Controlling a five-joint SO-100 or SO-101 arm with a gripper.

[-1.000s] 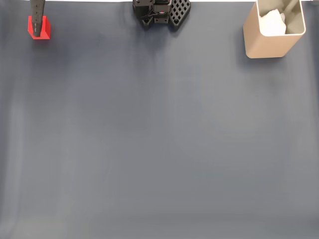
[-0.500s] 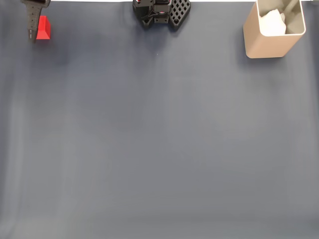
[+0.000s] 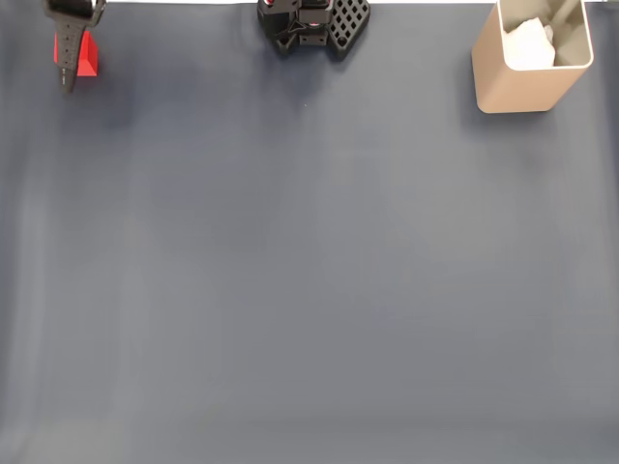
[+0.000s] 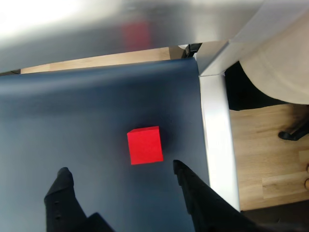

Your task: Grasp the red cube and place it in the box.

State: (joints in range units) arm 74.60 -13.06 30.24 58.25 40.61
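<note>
The red cube (image 3: 88, 56) rests on the dark mat at the far top left of the fixed view, its left part covered by a black finger of my gripper (image 3: 69, 79). In the wrist view the red cube (image 4: 145, 145) lies on the mat just beyond my gripper (image 4: 120, 175), roughly in line with the gap between the two black fingers. The jaws stand wide apart, touching nothing. The beige box (image 3: 527, 82) stands upright at the top right, far from the cube.
The arm's black base (image 3: 312, 24) sits at the top middle edge. Something white (image 3: 528, 43) lies inside the box. In the wrist view the table's white edge (image 4: 213, 135) runs close to the right of the cube, with wooden floor (image 4: 270, 159) beyond.
The black finger has shifted left and reached further down the fixed view, now covering the cube's left part instead of its middle. The cube has stayed put.
</note>
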